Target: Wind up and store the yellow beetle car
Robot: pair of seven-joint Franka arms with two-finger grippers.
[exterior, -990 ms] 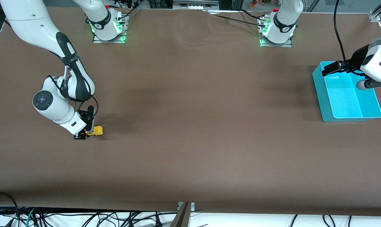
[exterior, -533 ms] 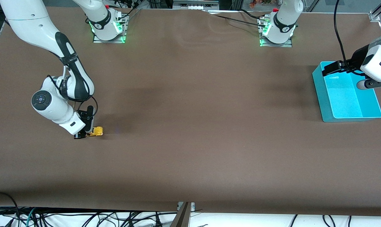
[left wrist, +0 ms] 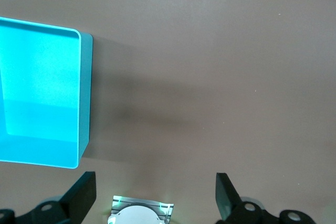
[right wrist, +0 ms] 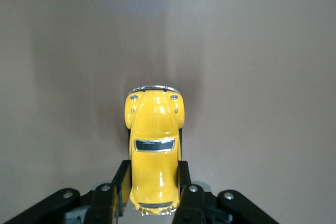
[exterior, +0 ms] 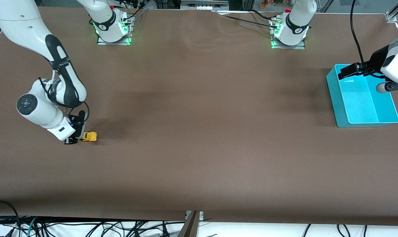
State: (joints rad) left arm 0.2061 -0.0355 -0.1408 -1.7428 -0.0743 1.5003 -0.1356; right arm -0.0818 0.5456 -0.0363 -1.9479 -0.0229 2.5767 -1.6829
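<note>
The yellow beetle car sits with its wheels on the brown table toward the right arm's end. My right gripper is low at the table and shut on the car's rear. In the right wrist view both fingers press the sides of the car, whose rounded nose points away from the gripper. The teal bin stands toward the left arm's end and looks empty. My left gripper hangs open above the bin's rim, holding nothing. The left wrist view shows two corners of the bin.
The two arm bases stand at the table's edge farthest from the front camera. Cables hang below the edge nearest that camera. A wide stretch of bare brown table lies between the car and the bin.
My right gripper has slid the car along the table away from the bin, toward the right arm's end. The left gripper has hardly moved.
</note>
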